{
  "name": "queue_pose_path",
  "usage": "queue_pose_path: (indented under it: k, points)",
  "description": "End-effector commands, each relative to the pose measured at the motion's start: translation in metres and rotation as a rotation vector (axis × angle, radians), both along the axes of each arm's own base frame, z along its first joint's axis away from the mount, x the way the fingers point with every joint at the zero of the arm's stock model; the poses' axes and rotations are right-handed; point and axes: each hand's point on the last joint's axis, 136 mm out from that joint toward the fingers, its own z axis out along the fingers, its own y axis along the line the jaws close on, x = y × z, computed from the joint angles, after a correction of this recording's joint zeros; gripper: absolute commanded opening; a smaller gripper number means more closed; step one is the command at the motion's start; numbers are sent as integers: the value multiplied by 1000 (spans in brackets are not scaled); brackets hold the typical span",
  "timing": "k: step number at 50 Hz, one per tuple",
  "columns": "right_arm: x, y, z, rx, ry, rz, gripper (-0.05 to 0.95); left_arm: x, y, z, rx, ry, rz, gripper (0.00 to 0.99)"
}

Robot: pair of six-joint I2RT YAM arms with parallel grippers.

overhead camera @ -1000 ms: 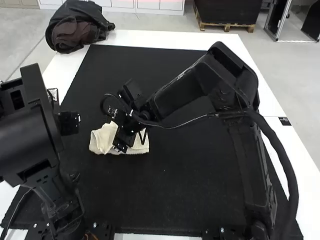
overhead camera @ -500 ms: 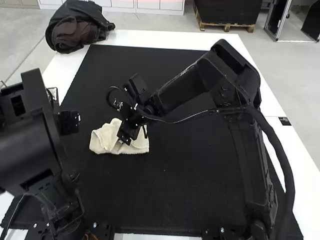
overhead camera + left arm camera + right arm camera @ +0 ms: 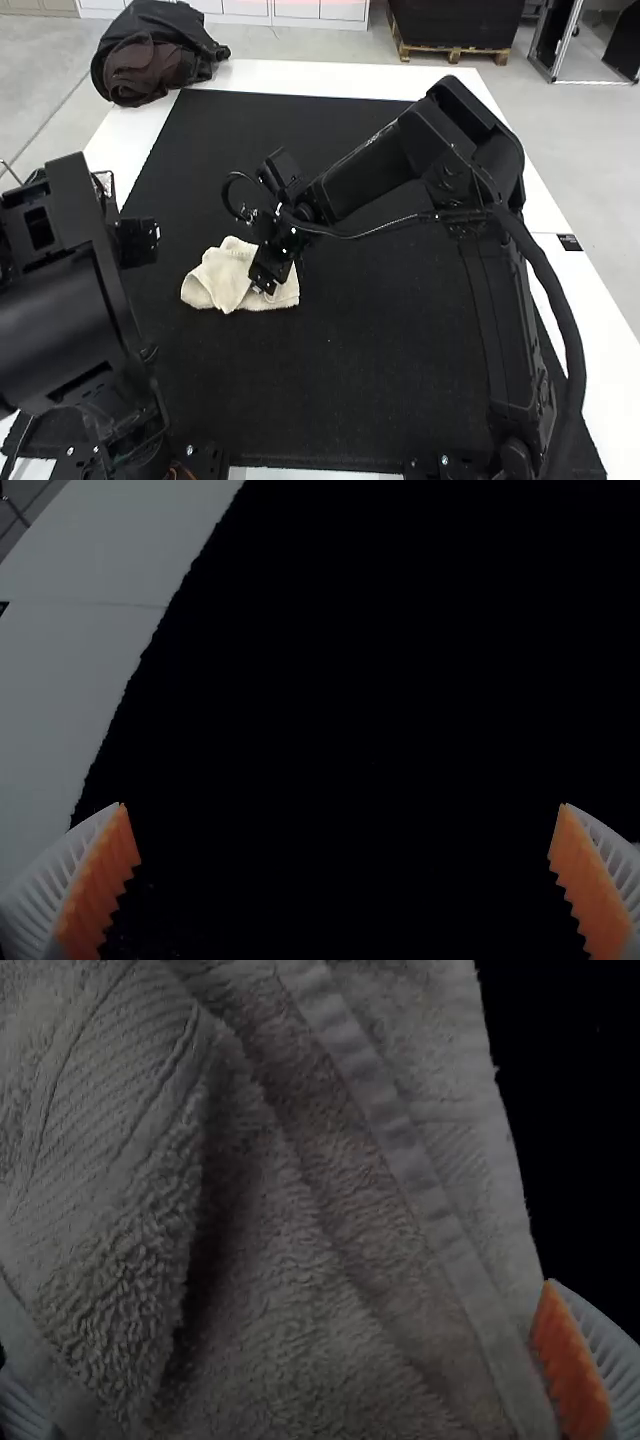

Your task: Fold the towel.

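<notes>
Towel (image 3: 222, 278) lay rumpled and partly folded on a black mat (image 3: 390, 370) beneath the gaping right pincer (image 3: 265, 286), while the left pincer (image 3: 138, 243) also stood unclenched.

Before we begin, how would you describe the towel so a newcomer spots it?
Find the black mat covering most of the white table. Left of its middle lies the towel, cream and loosely folded. Its pale colour sets it apart from the dark bundle at the far left corner.

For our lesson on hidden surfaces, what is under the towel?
The black mat shows around the towel, which appears to rest on it. What lies directly beneath is covered and cannot be seen.
</notes>
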Motion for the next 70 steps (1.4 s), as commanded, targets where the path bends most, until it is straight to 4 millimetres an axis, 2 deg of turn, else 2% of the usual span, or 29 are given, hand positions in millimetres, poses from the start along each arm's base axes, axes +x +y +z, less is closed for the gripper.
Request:
queue_pose_path:
  k: [1, 6, 19, 29, 31, 35, 38, 42, 44, 63, 70]
  points:
    - [-9, 15, 60, 101, -24, 25, 908, 1, -1, 8, -1, -24, -6, 966]
    - [-20, 14, 74, 129, 16, 17, 908, 2, -2, 8, -5, -24, -6, 966]
    - [-29, 11, 109, 202, 88, -21, 908, 2, -1, 10, -6, -20, -7, 966]
    - [-39, 7, 116, 224, 170, -34, 897, 2, -2, 14, -1, -27, -9, 966]
    - [-41, 6, 115, 226, 193, -39, 844, 1, -2, 14, 0, -28, -7, 966]
    - [-47, 6, 113, 237, 247, -33, 575, 1, -2, 14, -1, -27, -7, 966]
    - [-54, 8, 113, 257, 298, -29, 334, 1, -2, 14, -1, -27, -7, 966]
    - [-60, 9, 107, 257, 329, -24, 75, 1, -2, 15, 1, -29, -7, 966]
    - [-60, 8, 106, 258, 330, -25, -18, 2, -2, 15, 2, -31, -7, 966]
    - [-82, 22, 74, 258, 479, -13, -21, 4, 0, 20, 12, -48, -4, 966]
    - [-82, 32, 63, 270, 492, -18, -21, 4, 0, 20, 11, -50, -3, 966]
